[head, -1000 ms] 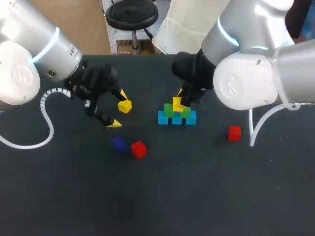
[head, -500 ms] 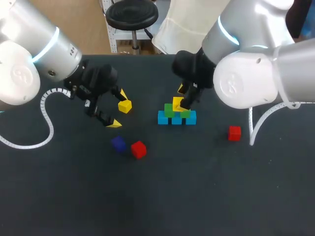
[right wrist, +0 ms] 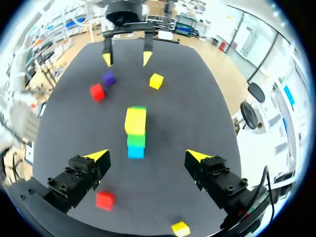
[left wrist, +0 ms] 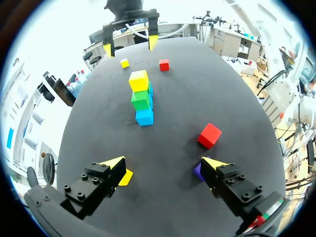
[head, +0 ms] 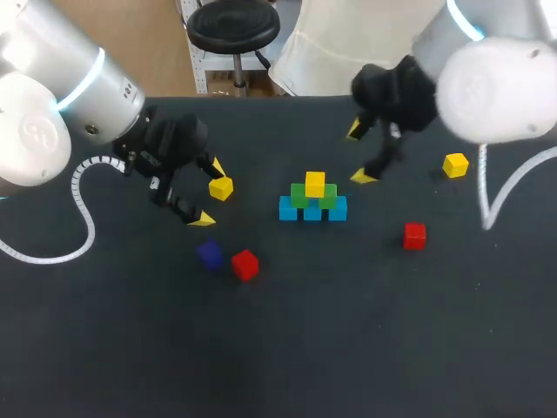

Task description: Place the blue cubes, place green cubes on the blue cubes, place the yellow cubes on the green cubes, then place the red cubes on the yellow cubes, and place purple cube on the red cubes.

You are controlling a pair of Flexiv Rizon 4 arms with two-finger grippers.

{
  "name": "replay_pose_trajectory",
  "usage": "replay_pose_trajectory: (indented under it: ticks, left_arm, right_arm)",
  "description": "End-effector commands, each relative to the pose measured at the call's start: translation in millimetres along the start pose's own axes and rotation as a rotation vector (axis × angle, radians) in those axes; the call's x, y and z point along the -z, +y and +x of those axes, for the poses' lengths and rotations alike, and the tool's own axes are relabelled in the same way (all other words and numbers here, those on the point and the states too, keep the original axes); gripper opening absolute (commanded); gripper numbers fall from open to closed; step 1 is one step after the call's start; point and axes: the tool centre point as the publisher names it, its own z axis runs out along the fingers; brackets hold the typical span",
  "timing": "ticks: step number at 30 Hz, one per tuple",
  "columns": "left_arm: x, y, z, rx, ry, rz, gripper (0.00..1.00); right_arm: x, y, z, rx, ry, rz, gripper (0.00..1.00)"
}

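Observation:
Three blue cubes [head: 312, 210] form a row mid-table, with two green cubes [head: 300, 195] on them and a yellow cube [head: 315, 183] on top. My right gripper [head: 359, 154] hangs open behind and to the right of this stack [right wrist: 136, 131], holding nothing. My left gripper [head: 207, 192] stands open at the left, with a loose yellow cube [head: 221, 187] close by one fingertip [left wrist: 116, 163]. The purple cube [head: 209, 253] and a red cube [head: 245, 265] lie in front of it. Another red cube [head: 415, 235] and yellow cube [head: 455, 165] lie at the right.
The dark table [head: 348, 331] stretches wide in front of the stack. In the left wrist view the purple cube [left wrist: 199, 171] sits just beside the other finger, and the red cube [left wrist: 210, 135] lies a little ahead of it.
My right gripper has opened, let go of the yellow cube on the green cubes, and drawn back up and to the right. The left arm has not moved.

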Motion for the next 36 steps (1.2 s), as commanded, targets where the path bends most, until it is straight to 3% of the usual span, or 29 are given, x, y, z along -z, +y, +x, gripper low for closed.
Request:
replay_pose_trajectory:
  ticks: [1, 9, 19, 27, 36]
  left_arm:
    - [0, -0.4, 1.2, -0.003, -0.003, -0.001, 1.0]
    - [0, -0.4, 1.2, -0.003, -0.003, -0.001, 1.0]
    - [0, -0.4, 1.2, -0.003, -0.003, -0.001, 1.0]
    - [0, -0.4, 1.2, -0.003, -0.003, -0.001, 1.0]
    - [0, -0.4, 1.2, -0.003, -0.003, -0.001, 1.0]
  right_arm:
    - [19, -7, 25, 0.031, -0.003, -0.021, 1.0]
    - [26, -22, 75, 0.047, 0.003, 0.029, 1.0]
    - [34, -38, 131, 0.081, -0.023, 0.026, 1.0]
    - [33, -58, 171, 0.101, -0.017, -0.04, 1.0]
    - [32, -77, 198, 0.126, 0.033, -0.099, 1.0]
